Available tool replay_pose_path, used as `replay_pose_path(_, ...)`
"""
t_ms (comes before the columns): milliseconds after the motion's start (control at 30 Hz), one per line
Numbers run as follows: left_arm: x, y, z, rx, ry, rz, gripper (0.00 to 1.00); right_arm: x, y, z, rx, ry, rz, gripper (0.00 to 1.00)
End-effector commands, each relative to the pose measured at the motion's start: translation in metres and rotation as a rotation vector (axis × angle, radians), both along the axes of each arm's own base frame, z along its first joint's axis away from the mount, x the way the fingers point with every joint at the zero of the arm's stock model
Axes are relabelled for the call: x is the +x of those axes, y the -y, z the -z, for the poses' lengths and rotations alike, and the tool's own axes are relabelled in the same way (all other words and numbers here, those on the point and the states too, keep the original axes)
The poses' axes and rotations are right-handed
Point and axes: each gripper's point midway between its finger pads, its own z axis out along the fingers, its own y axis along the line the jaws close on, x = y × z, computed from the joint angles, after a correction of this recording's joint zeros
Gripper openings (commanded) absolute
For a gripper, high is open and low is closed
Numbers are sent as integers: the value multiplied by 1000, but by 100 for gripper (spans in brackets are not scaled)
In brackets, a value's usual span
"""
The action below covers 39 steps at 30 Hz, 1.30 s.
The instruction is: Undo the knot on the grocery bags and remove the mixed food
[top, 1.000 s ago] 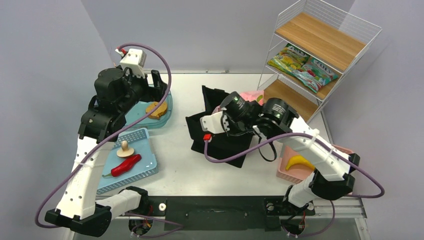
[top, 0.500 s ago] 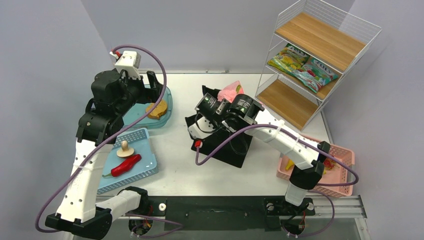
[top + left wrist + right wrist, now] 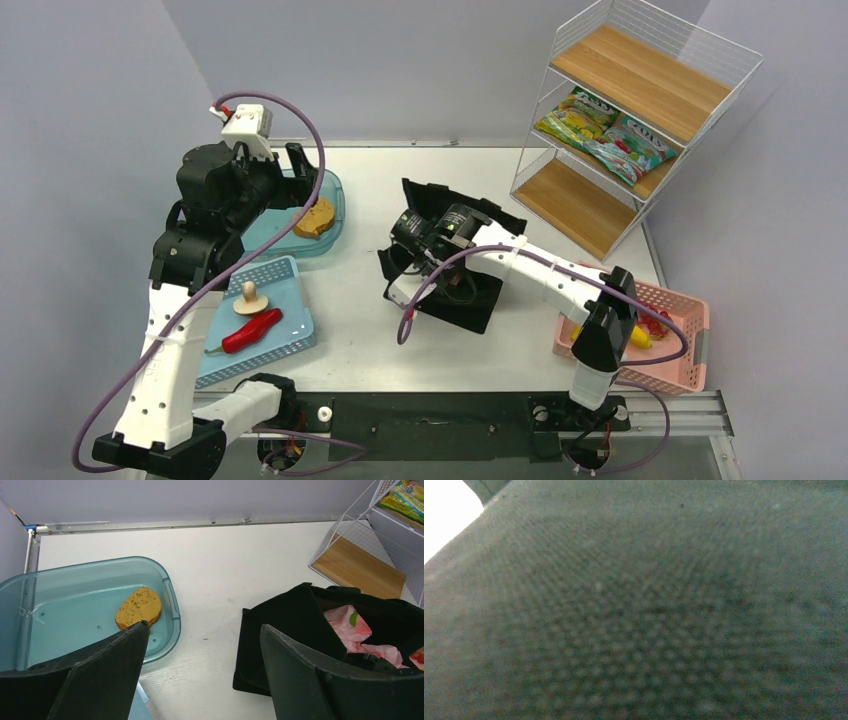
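A pink grocery bag [image 3: 350,625] lies crumpled inside the black fabric tote [image 3: 280,625]; its knot does not show. In the top view the tote [image 3: 470,305] sits mid-table and the bag is hidden by my right arm. My right gripper [image 3: 405,262] is sunk into the tote, fingers hidden; its wrist view shows only blurred dark weave. My left gripper [image 3: 204,626] is wide open and empty, raised above the teal tub [image 3: 275,225]. A banana [image 3: 640,338] and red fruit cluster [image 3: 657,322] lie in the pink basket [image 3: 690,350]. A chilli [image 3: 252,331] and mushroom [image 3: 249,297] lie in the blue tray [image 3: 290,345].
A bread slice [image 3: 139,606] lies in the teal tub [image 3: 60,595]. A white wire shelf [image 3: 640,110] at the back right holds green snack packets [image 3: 600,130]. The right arm's purple cable [image 3: 415,320] hangs in front of the tote.
My right arm swung left and lowered its gripper into the tote; the pink bag seen behind the tote is now hidden from above. My left gripper drifted slightly left and toward the front.
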Motion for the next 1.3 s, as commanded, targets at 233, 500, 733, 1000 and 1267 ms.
replay_pose_path(233,7,4,1,-45,-6,9,80,14,-12,22,88,-144,-57,9)
replay_pose_path(500,9,6,4,-50,-28,24,80,30,-20,28,388,-335,-11,16)
replay_pose_path(733,12,13,8,-64,-51,51,80,36,-19,37,545,-411,76,51)
replay_pose_path(1000,17,20,11,-76,-61,82,81,38,-34,-34,806,-346,119,70)
replay_pose_path(1267,19,18,7,-29,-42,101,81,41,-16,-65,862,-260,194,86)
